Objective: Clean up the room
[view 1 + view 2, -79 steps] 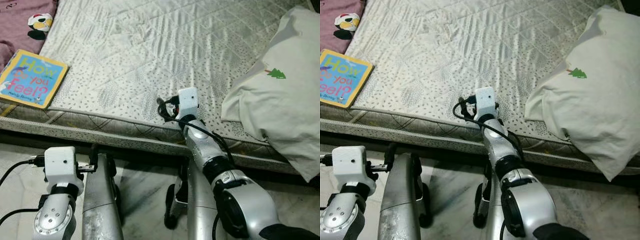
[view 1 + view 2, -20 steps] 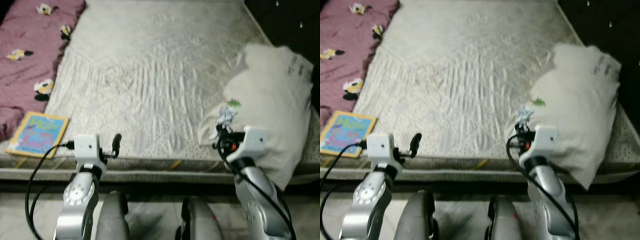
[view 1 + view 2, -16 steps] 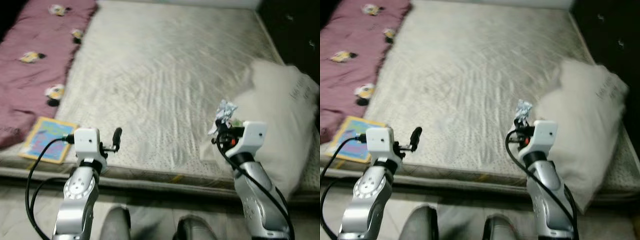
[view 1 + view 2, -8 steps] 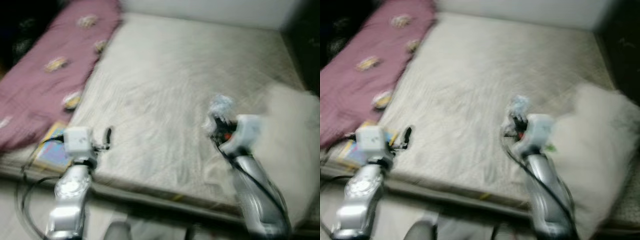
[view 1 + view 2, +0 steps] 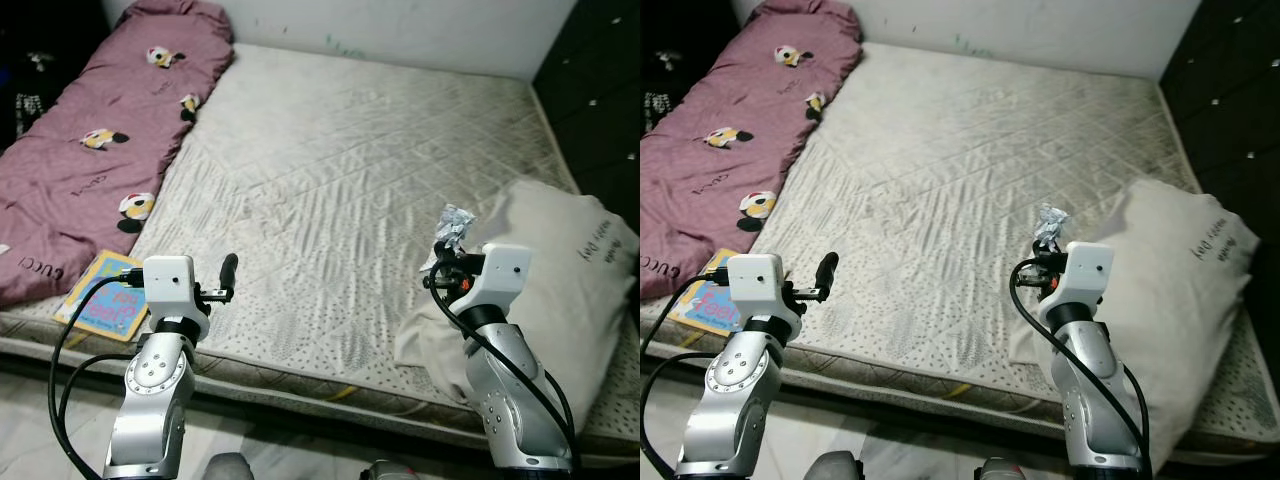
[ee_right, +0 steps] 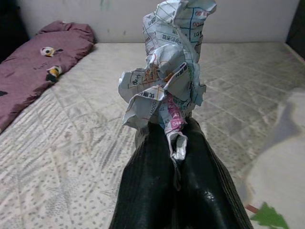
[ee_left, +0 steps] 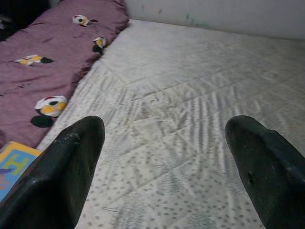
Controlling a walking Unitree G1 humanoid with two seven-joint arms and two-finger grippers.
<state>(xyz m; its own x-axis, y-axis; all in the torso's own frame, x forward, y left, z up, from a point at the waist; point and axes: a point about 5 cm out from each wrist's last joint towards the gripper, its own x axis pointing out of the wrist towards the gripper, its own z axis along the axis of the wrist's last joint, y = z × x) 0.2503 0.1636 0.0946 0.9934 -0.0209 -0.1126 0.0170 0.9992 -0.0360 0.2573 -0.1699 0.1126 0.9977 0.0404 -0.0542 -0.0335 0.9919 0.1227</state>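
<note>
A crumpled ball of printed paper [image 5: 455, 225] sticks up from my right gripper [image 6: 174, 143], which is shut on it and held above the front part of the bare mattress [image 5: 350, 170], beside a white pillow [image 5: 565, 290]. In the right wrist view the paper [image 6: 167, 81] rises from between the two closed black fingers. My left gripper [image 7: 164, 143] is open and holds nothing, raised over the mattress's front left part, with one finger [image 5: 228, 271] seen from the head. A colourful children's book [image 5: 103, 302] lies at the mattress's front left corner.
A rolled purple quilt [image 5: 95, 150] with cartoon prints lies along the left side of the mattress. A white wall [image 5: 400, 25] stands behind the bed and dark furniture [image 5: 600, 100] at the right. Pale floor [image 5: 900, 440] runs along the bed's front edge.
The camera has risen and pulled back, showing the whole bed. My right gripper, earlier down on the mattress, is now raised with the crumpled paper. The left arm has come up too.
</note>
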